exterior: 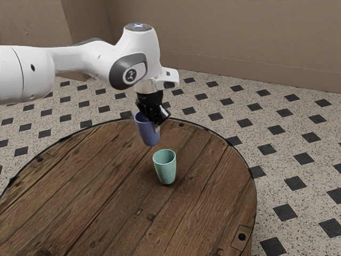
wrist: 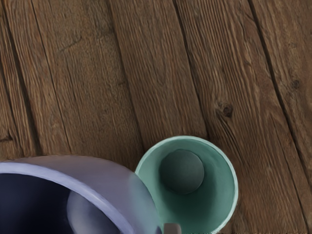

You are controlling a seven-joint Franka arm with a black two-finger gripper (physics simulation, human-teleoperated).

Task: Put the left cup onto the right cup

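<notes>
Hanging from fingers (exterior: 159,118), blue cup (exterior: 148,132), rim pinched

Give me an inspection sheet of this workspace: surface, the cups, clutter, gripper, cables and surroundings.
Surface: round table of dark wooden planks.
Job's things: blue cup held in the air, tilted, beside and above the green cup, not touching it; the green cup stands upright on the table, empty.
Clutter: nothing seen.
Grippers: gripper shut on the blue cup at its rim.
Cables: nothing seen.
Surroundings: speckled floor with black diamond tiles; plain beige wall behind.
</notes>
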